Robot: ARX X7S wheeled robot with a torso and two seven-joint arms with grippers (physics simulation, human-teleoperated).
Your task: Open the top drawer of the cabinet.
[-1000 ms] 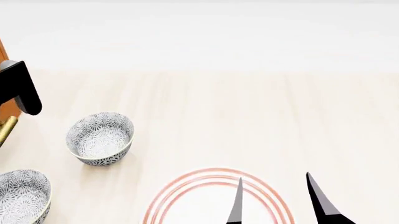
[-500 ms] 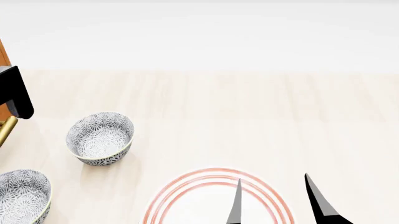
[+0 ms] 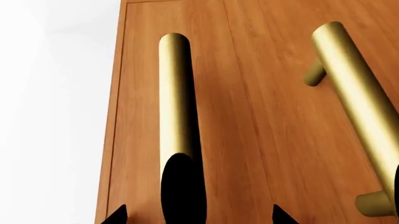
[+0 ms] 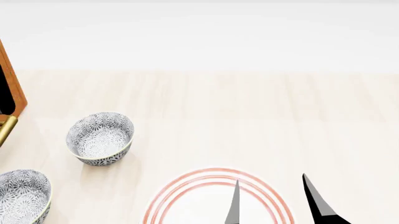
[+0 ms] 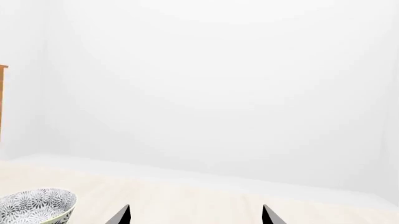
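L gripper [image 3: 194, 215] at top drawer [image 3: 249, 140] handle.

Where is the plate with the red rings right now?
In the head view the plate lies on the table at the bottom centre, under the right gripper, with two patterned bowls to its left.

Orange-brown wood cabinet [image 3: 262, 116], brass bar handles [image 3: 175, 93], grey floral-patterned bowls [image 4: 100, 137], red-ringed white plate [image 4: 199, 198], pale wood table [image 4: 249, 116].

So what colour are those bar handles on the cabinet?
Brass-gold, against orange-brown wood. The handles show best in the left wrist view.
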